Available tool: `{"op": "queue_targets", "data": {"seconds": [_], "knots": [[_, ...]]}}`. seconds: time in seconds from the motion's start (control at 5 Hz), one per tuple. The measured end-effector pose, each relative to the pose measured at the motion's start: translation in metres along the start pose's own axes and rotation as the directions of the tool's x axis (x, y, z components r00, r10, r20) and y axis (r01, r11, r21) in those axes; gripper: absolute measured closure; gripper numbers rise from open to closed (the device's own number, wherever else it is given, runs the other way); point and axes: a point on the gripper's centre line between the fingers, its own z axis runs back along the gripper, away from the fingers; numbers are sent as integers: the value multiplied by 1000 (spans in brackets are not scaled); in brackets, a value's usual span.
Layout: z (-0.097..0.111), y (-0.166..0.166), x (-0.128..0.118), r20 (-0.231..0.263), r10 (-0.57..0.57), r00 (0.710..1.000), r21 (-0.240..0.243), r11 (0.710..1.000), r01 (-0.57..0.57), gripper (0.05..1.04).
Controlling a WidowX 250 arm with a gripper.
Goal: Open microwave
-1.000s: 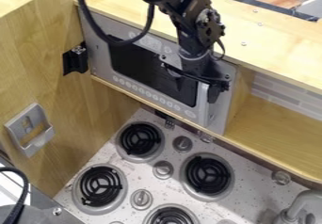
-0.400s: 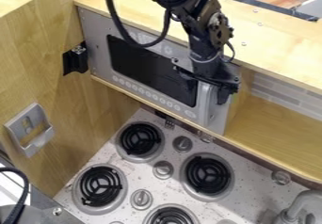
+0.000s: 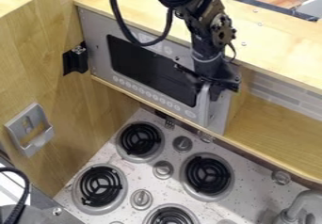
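Note:
The gripper hangs at the right end of the microwave, its fingers drawn in on both sides of the upper part of the door handle. The handle is a pale upright bar, and its lower part shows below the fingers. The microwave door lies flat against the front, with a dark window and a row of round buttons under it. The wrist hides the door's upper right corner.
Above the microwave runs a wooden counter top. Below stands a stove with black coil burners and knobs, with a faucet at lower right. A wooden wall with a grey holder rises at left.
The gripper has shifted right along the microwave front, then slightly further right, and its fingers have come closer together around the handle. The door has not visibly moved.

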Motion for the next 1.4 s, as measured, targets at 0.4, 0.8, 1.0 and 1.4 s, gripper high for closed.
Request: {"op": "queue_targets", "data": {"seconds": [0.4,0.8,1.0,1.4], "knots": [[0,0,-8,-6,0,1000,9,1000,0,727],[15,11,-39,-59,-19,998,51,998,22,728],[24,20,-56,-88,-27,996,72,997,33,728],[29,30,-75,-121,-9,993,73,997,18,685]]}}
